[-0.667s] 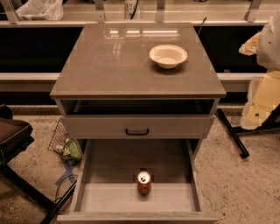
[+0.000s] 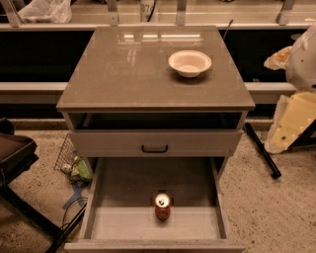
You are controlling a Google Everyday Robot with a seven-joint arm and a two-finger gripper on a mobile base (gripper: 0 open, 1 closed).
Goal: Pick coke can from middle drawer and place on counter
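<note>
Little differs from the earlier frame: coke can (image 2: 162, 207) and white bowl (image 2: 189, 63) sit where they were, and my arm is slightly lower. The can stands upright on the floor of the pulled-out middle drawer (image 2: 123, 225), near the front and about centred, silver lid up, touching neither side wall. My hand (image 2: 289, 126) is at the right edge of the view, beside the desk (image 2: 123, 74) and well apart from the can; clenched or released, can't tell, and it is not on the can. The bowl rests on the right rear of the desk top. Above the open drawer is a shut drawer front (image 2: 108, 143) with a black handle (image 2: 154, 148). No brand lettering is readable on the can, and a small tag (image 2: 146, 7) at the top edge has marks too blurred to read.
</note>
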